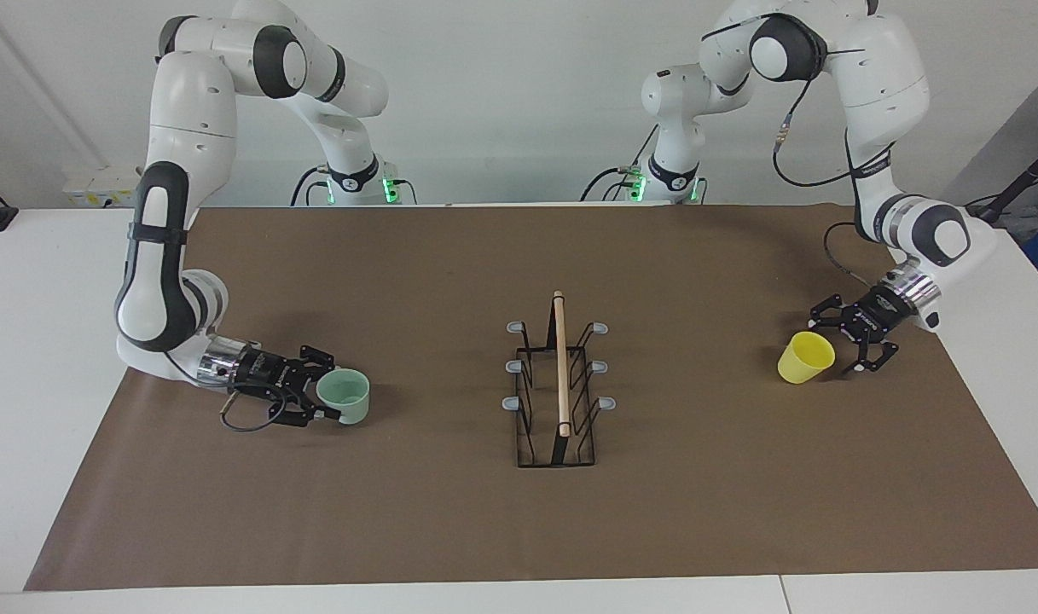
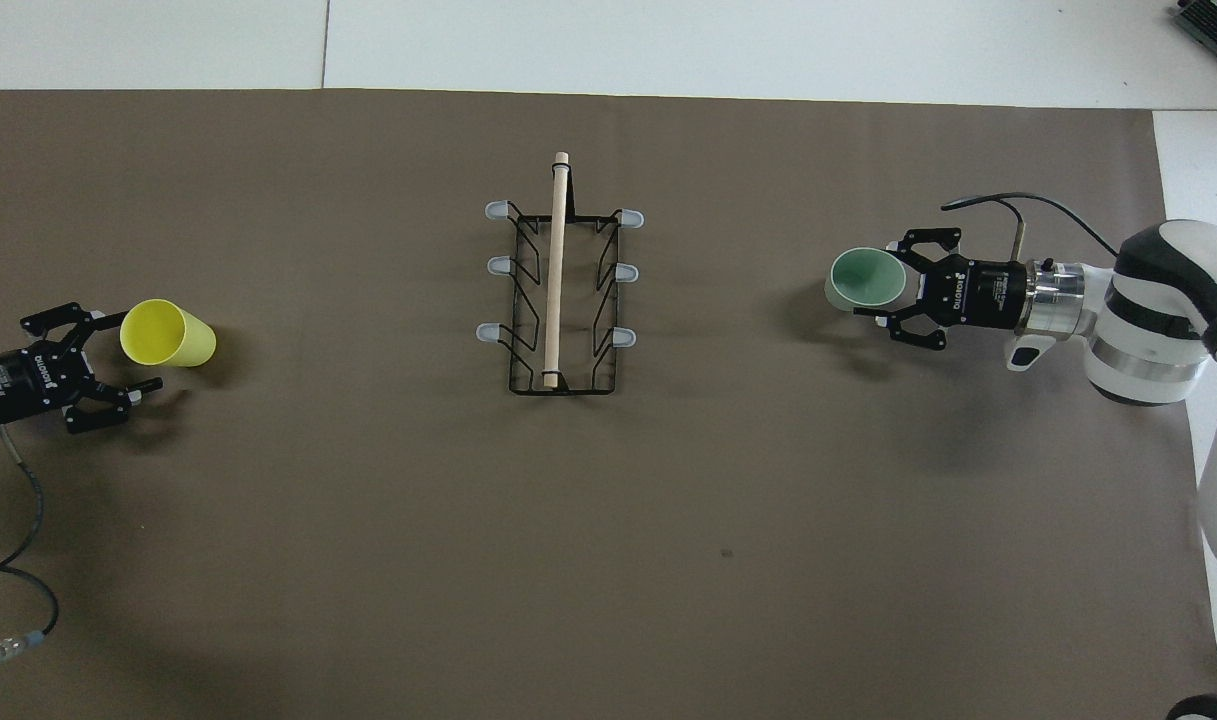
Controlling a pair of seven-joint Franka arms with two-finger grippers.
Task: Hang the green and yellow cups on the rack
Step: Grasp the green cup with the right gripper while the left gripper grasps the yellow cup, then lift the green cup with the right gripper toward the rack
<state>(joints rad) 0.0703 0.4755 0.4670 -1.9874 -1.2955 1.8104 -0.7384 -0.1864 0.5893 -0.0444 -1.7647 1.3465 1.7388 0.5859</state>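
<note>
The rack (image 1: 558, 388) is standing upright at the middle of the brown mat (image 1: 519, 520), its wooden rod running along the top and all six grey-tipped prongs bare. The green cup (image 1: 345, 395) is sitting toward the right arm's end of the table, mouth tilted upward, with the right gripper (image 1: 321, 394) lying low and level against it; its fingers are on either side of the cup's wall, but whether they are pressing on it cannot be told. The yellow cup (image 1: 805, 356) is standing upright on the mat toward the left arm's end of the table, well apart from the rack. The left gripper (image 1: 851, 345) is hanging just beside this cup with its fingers spread wide and holding nothing.
</note>
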